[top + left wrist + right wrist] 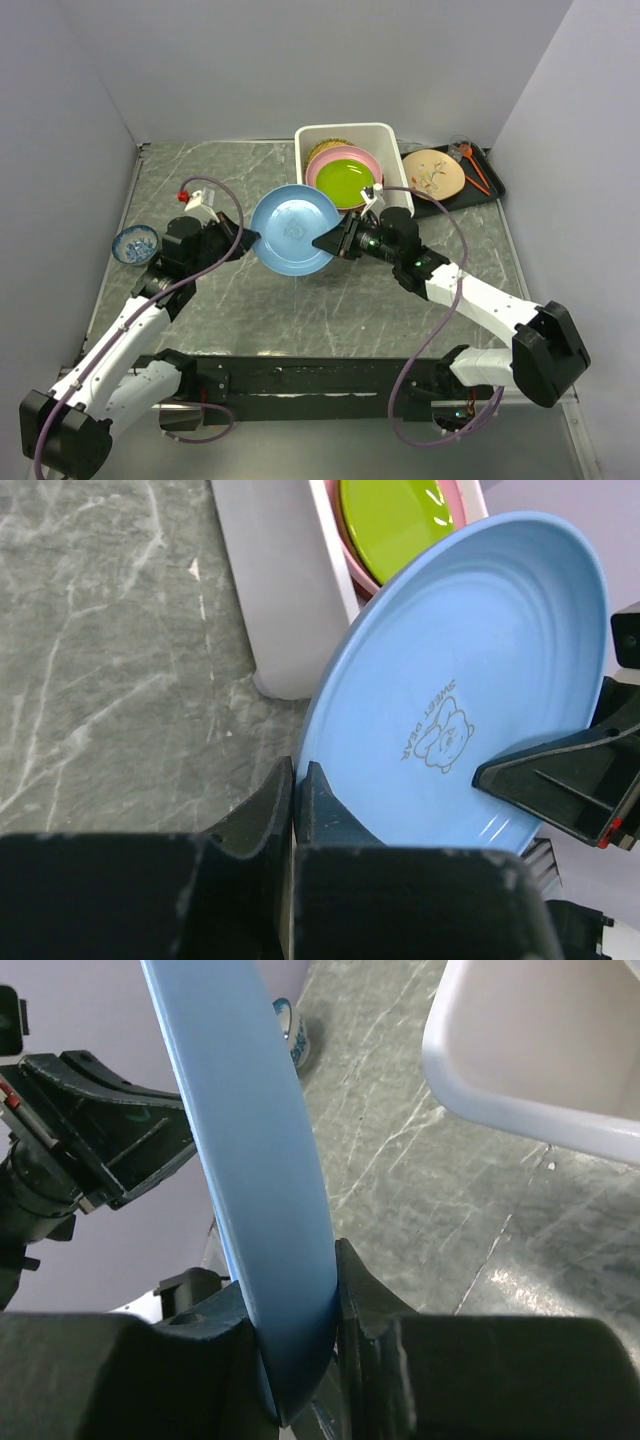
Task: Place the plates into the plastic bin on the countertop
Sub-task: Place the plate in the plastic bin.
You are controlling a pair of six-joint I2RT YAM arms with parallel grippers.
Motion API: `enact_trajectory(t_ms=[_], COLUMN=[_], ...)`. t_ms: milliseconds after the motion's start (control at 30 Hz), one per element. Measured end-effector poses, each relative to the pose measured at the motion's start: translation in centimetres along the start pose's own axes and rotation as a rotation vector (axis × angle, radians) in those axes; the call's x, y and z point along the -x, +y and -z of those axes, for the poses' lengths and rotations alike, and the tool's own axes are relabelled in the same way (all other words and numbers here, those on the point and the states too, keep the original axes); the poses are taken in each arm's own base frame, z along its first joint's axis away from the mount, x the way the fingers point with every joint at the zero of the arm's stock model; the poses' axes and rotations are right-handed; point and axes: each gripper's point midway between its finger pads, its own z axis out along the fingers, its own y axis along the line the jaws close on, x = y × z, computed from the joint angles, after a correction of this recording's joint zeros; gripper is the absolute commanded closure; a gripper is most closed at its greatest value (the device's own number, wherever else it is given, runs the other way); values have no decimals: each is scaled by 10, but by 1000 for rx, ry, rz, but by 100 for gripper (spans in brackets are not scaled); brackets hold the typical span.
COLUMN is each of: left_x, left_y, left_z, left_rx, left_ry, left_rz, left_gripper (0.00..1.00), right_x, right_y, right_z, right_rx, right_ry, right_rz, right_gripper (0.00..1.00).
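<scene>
We see the blue plate (293, 228) held between the two arms, one arm at each side. The left fingers (262, 805) are closed on its left rim, one finger above the rim and one below. The right fingers (365, 1305) pinch the opposite rim in the same way. In the left wrist view we read a small bear motif with lettering on the plate's upper face. The plate sits just in front of the near left corner of the plastic bin (345, 128), and in the overhead view its far edge overlaps that corner. The bin stands at the back of the grey-green counter (200, 180) and holds a green plate (345, 180) nested in a pink plate (328, 160), with a yellow lattice plate (326, 146) showing behind them. To the right of the bin, a black tray (492, 184) carries a cream plate (433, 172) with a branch pattern. A small blue bowl (135, 243) rests near the counter's left edge, well apart from the bin
</scene>
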Motion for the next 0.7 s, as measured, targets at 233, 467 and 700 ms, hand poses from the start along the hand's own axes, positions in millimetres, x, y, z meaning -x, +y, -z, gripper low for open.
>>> enact_trajectory(t_ms=[233, 467, 700], left_x=[-7, -10, -11], left_y=[-10, -12, -11], left_z=[-8, -22, -27], left_rx=[-63, -90, -93], left_ry=[35, 55, 58], left_rz=[6, 22, 22], left_gripper=[57, 10, 1], right_x=[0, 8, 7], right_y=[-5, -2, -9], right_z=[16, 36, 40], right_rx=[-37, -59, -91], right_ry=[-41, -99, -107], right_rz=[5, 29, 32], right_gripper=[100, 100, 100])
